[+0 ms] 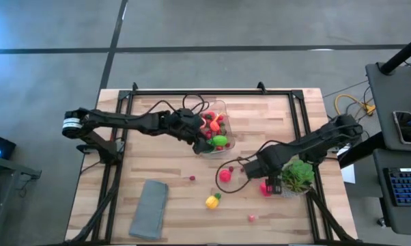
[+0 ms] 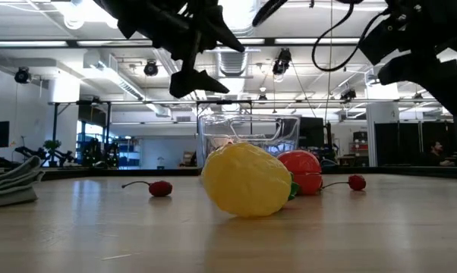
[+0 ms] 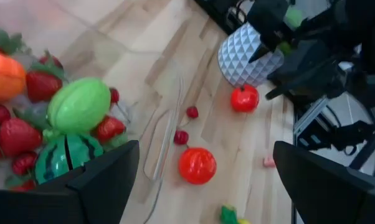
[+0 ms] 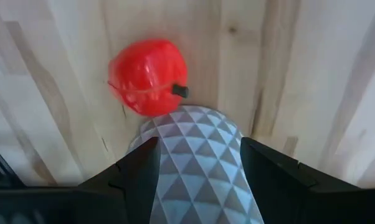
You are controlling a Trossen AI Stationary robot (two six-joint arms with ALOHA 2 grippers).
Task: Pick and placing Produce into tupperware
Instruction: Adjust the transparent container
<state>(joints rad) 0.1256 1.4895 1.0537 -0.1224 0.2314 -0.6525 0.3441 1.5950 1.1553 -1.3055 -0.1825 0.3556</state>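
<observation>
The clear rectangular plastic tupperware [image 1: 218, 129] is seen in the high view just past the table's centre, toward twelve o'clock, on the pale wooden slatted table [image 1: 171, 205]. It is already loaded with small toy produce: red strawberries [image 3: 43, 84], an orange piece [image 3: 4, 76], a smooth light-green fruit [image 3: 80, 104] and a striped dark-green watermelon piece [image 3: 66, 155].

The left gripper [image 1: 204, 145] is held above the container's six o'clock edge, its two dark fingers [image 3: 103, 180] spread wide and released, nothing between them.

Other produce is left loose on the table. A round red tomato-like piece [image 1: 224, 175] lies at about five o'clock from the container, with two tiny dark-red berries [image 3: 186, 124] nearby. A yellow lemon-shaped piece with a green tip [image 1: 211, 201] lies further toward six o'clock, a small dark-red berry [image 1: 192, 178] at its eleven o'clock, and a small pink piece [image 1: 251, 218] at its four o'clock.

The right gripper [image 1: 274, 186] is positioned at the three o'clock side of the table, its fingers [image 4: 128, 177] partly open above the table, just left of a white faceted pot [image 4: 197, 165] carrying a bushy green plant [image 1: 298, 175]; the pot is not clenched. A red pepper-like piece [image 4: 149, 77] lies just beside the pot.

A flat grey folded cloth [image 1: 149, 209] lies toward seven o'clock.
</observation>
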